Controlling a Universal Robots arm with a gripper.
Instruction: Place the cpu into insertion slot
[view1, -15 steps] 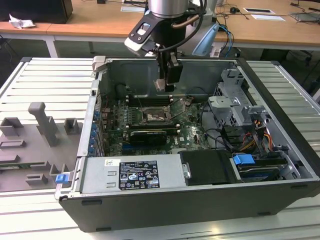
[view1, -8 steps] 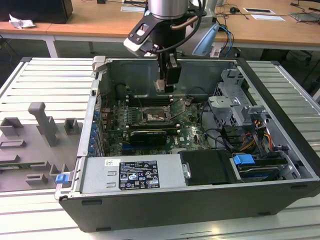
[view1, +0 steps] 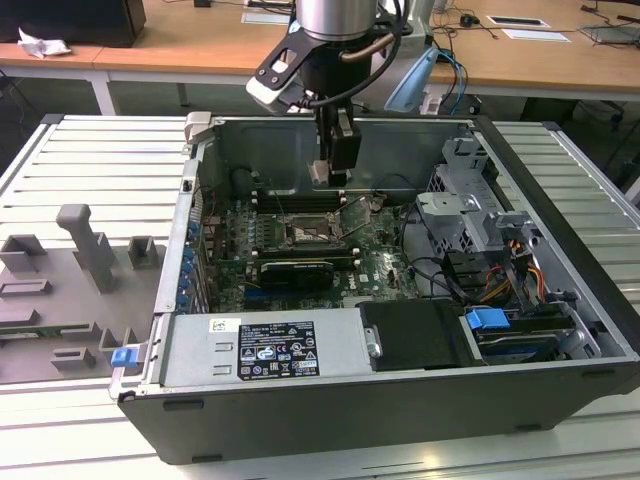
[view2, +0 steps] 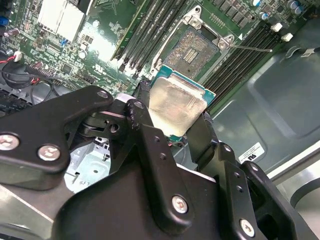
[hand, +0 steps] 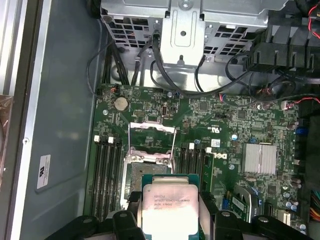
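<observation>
The gripper (view2: 172, 120) is closed on the cpu (view2: 177, 102). Its black fingers (view2: 142, 107) pinch two opposite edges, and the silver-grey lid faces the camera in both wrist views. The exterior view shows the gripper (view1: 335, 170) hanging above the insertion slot (view1: 310, 232) and a little toward the back wall of the computer case (view1: 560, 290), with clear air between chip and board.

In the first wrist view the cpu (hand: 167, 210) overlaps one edge of the insertion slot (hand: 135, 167), so it sits beside the slot's centre, not squarely over it. In the second wrist view the insertion slot (view2: 192, 50) lies bare, with its contact field uncovered, a metal frame around it and the wire lever (view2: 250, 48) swung out to one side.

I judge the step in hand to be the carry over the socket, with the chip gripped but not yet seated. This stage calls for bringing the chip over the slot's centre, turned so its edges run parallel to the frame, and keeping it level, since a tilted corner could catch the contacts.

The memory slots (hand: 107, 170) flank the insertion slot on both sides. Farther from it stand the finned heat sink (hand: 260, 159) and the drive cage (view1: 460, 200).
</observation>
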